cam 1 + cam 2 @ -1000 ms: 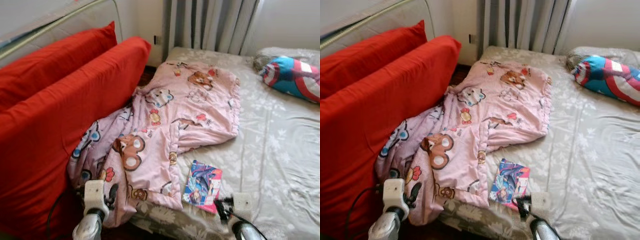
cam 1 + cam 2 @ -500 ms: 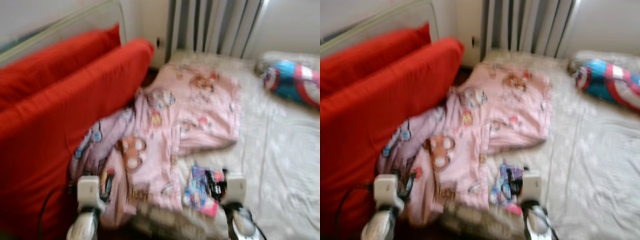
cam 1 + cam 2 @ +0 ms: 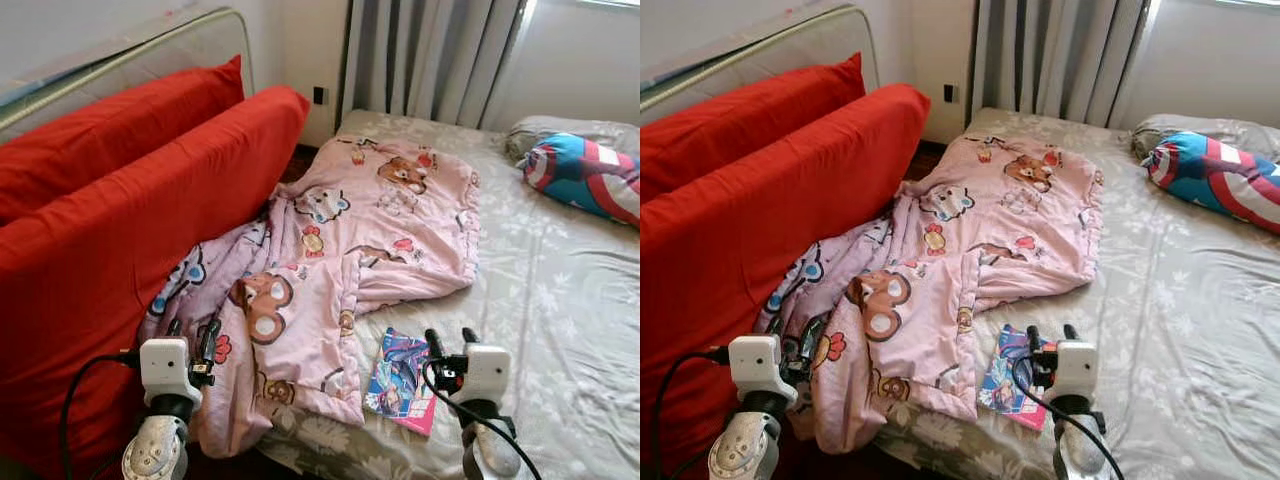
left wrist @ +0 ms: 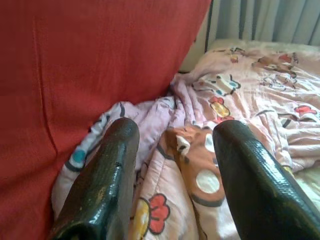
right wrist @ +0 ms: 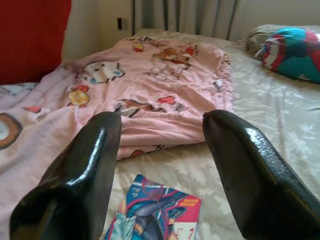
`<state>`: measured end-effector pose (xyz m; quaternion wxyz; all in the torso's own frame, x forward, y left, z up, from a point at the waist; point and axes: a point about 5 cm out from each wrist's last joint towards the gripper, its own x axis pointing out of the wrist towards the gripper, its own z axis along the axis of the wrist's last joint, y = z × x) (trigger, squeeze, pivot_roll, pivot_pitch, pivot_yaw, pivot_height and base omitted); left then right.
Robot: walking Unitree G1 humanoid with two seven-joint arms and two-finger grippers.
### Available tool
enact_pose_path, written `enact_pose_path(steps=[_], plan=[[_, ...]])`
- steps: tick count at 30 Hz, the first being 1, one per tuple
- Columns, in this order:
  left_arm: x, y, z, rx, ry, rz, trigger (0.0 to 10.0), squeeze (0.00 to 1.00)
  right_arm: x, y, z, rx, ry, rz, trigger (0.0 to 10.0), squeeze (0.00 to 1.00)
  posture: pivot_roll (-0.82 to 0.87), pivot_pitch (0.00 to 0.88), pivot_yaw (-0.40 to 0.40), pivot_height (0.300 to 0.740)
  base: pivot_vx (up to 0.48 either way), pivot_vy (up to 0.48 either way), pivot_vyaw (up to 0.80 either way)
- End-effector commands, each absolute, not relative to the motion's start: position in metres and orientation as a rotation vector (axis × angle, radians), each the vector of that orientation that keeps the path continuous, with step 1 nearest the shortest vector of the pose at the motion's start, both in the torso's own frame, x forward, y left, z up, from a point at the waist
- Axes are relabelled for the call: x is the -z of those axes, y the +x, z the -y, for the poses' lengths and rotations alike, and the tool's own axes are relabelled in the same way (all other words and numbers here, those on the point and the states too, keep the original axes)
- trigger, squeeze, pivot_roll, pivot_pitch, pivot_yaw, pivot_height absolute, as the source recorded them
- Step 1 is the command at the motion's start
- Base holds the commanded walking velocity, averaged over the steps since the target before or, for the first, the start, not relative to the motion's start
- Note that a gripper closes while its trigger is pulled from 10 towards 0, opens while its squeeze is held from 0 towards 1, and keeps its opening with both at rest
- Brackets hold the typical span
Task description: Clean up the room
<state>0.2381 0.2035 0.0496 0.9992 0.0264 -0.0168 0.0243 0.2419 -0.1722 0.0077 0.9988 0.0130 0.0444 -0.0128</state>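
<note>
A pink cartoon-print blanket (image 3: 370, 220) lies crumpled across the bed's near left side and hangs over its edge. A colourful comic book (image 3: 400, 380) rests on the grey floral sheet (image 3: 560, 300) beside the blanket's lower corner. My right gripper (image 3: 450, 338) hovers open well above the book's near right edge; in the right wrist view the book (image 5: 155, 212) lies between its fingers (image 5: 85, 175). My left gripper (image 3: 192, 328) is open, well above the blanket's hanging edge (image 4: 200, 165), with nothing held.
Two big red cushions (image 3: 130, 220) lean against a metal-framed headboard (image 3: 150, 50) left of the bed. A blue, red and white shield-print pillow (image 3: 585, 175) lies at the far right. Grey curtains (image 3: 430, 55) hang behind the bed.
Both grippers have risen higher and moved forward; the right one now hangs over the comic book. The camera has shifted slightly and the blur has cleared.
</note>
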Motion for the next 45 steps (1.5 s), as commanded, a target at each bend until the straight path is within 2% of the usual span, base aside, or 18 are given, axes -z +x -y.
enact_pose_path(steps=[1,16,30,42,45], plan=[[-0.051,0.242,-0.2,-0.044,0.031,0.026,10.0,0.0,-0.008,0.241,0.168,0.016,0.035,-0.09,10.0,0.0,-0.13,0.008,-0.017,0.74,0.0,0.0,0.0],[-0.058,0.249,-0.202,-0.052,0.025,0.017,10.0,0.0,-0.015,0.25,0.175,0.073,-0.003,-0.119,10.0,0.0,-0.12,0.07,-0.012,0.74,0.0,0.0,0.0],[-0.062,0.251,-0.196,-0.043,0.01,0.016,10.0,0.0,-0.017,0.252,0.171,0.059,-0.005,-0.132,10.0,0.0,-0.11,0.091,-0.016,0.685,0.0,0.0,0.0],[-0.062,0.251,-0.195,-0.044,0.005,0.006,10.0,0.0,-0.018,0.253,0.171,0.062,-0.008,-0.143,10.0,0.0,-0.11,0.092,-0.018,0.68,0.0,0.0,0.0],[-0.061,0.251,-0.194,-0.043,0.005,0.003,10.0,0.0,-0.017,0.253,0.171,0.063,-0.008,-0.155,10.0,0.0,-0.11,0.092,-0.019,0.665,0.0,0.0,0.0]])
